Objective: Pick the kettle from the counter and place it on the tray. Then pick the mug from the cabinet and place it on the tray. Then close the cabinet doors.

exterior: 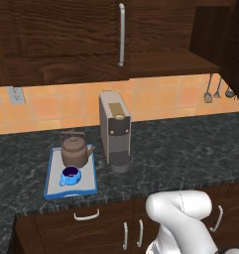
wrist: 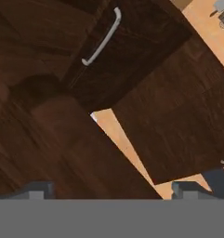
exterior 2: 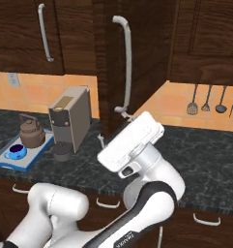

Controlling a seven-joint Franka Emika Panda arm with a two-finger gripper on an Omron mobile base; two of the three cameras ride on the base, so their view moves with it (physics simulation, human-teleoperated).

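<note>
Open counter to the right; the swung-out door crowds the arm's front.

The tray (exterior: 50, 168) is taken up by the kettle (exterior: 75, 152) behind and the mug (exterior: 70, 174) in front, leaving little bare surface between them. The coffee machine (exterior: 115, 130) stands tall just right of the tray, blocking a sideways approach from that side. The counter (exterior: 190, 149) to the right of it lies bare. One cabinet door (exterior 2: 137, 53) hangs open over the counter, its panel close before the gripper (wrist: 111, 188), whose tips sit spread apart.
</note>
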